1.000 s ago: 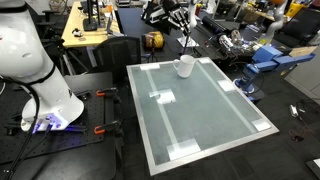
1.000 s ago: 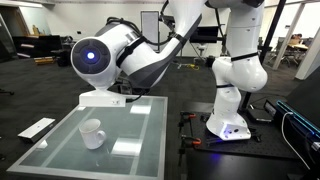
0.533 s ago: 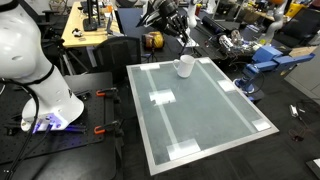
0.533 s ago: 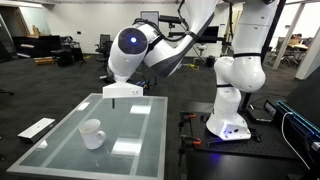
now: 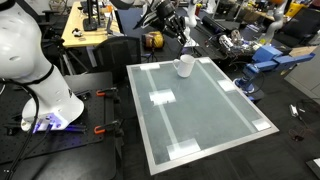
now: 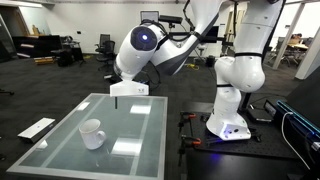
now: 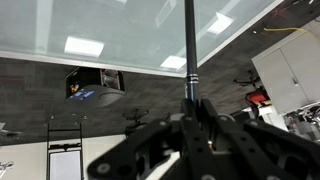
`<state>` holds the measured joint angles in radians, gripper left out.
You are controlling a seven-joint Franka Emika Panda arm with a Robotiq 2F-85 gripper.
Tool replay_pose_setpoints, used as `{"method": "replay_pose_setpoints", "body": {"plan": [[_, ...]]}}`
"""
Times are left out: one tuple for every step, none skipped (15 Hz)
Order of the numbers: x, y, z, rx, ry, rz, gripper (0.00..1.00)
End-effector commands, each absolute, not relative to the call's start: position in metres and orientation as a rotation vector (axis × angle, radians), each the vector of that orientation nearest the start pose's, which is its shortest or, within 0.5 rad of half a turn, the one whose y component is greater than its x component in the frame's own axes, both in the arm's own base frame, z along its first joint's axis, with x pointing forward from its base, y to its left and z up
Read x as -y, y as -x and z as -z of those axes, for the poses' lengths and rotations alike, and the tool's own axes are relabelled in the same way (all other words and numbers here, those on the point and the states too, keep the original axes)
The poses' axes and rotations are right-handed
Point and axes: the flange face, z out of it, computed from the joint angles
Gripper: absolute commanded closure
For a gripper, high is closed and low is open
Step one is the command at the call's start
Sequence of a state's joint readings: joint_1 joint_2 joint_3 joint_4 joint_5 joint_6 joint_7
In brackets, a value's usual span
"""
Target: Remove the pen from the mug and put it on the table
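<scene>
Lowered slightly since earlier frame, gripper (image 7: pixel 192 106) is clamped on pen (image 7: pixel 189 50); long axis is pointed down at table (image 5: pixel 200 110), mug (image 5: pixel 185 66) is seen below near far edge.

This is a robot lab in a big room that looks like an office. A large white robot arm (image 6: pixel 240 75) stands on a black table next to a grey-green tabletop (image 5: pixel 200 120) marked with white tape. Black cables (image 5: pixel 32 100) hang by the robot's foot. Around it are a wooden desk (image 5: pixel 85 35) full of gear, office chairs (image 6: pixel 105 45), a screen (image 6: pixel 150 16) and a blue machine (image 5: pixel 265 58).
</scene>
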<state>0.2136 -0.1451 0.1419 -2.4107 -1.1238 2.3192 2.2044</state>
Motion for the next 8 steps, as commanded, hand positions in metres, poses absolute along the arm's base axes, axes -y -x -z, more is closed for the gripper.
{"method": "replay_pose_setpoints", "body": {"plan": [[-0.145, -0.463, -0.38, -1.56, 2.644, 1.316, 0.97], [-0.141, -0.463, -0.38, -1.565, 2.647, 1.31, 0.97], [-0.137, -0.463, -0.38, -1.577, 2.65, 1.305, 0.97], [-0.134, -0.463, -0.38, -1.58, 2.65, 1.301, 0.97], [-0.13, -0.462, -0.381, -1.575, 2.644, 1.296, 0.97], [-0.126, -0.462, -0.383, -1.564, 2.64, 1.288, 0.97], [-0.123, -0.462, -0.384, -1.56, 2.635, 1.281, 0.97], [-0.119, -0.462, -0.386, -1.535, 2.63, 1.264, 0.97]]}}
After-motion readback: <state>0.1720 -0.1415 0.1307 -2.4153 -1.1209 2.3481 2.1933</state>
